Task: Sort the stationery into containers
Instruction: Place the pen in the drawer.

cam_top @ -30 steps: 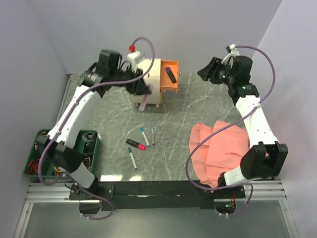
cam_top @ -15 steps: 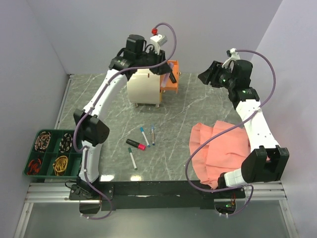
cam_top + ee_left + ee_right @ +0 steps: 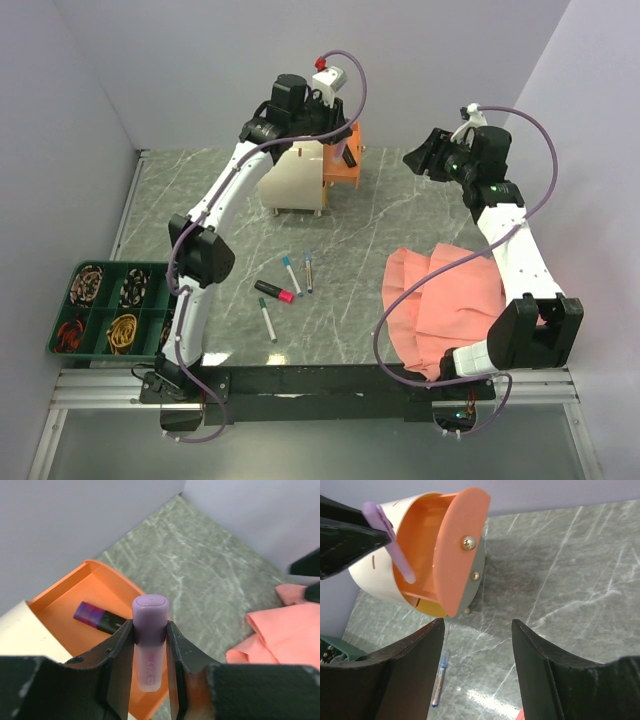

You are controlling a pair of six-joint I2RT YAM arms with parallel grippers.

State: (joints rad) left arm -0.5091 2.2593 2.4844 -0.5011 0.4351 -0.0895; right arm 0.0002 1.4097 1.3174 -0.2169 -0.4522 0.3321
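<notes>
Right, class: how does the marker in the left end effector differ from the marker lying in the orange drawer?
The held marker is pale lilac; the drawer marker is purple and black. The held marker is clamped in the left end effector above the orange drawer; the drawer marker lies flat inside. Both are stubby.

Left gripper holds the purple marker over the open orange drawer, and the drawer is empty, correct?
Not empty: the left wrist view shows a purple-and-black marker already in the orange drawer. The left gripper does hold the purple marker over it.
</notes>
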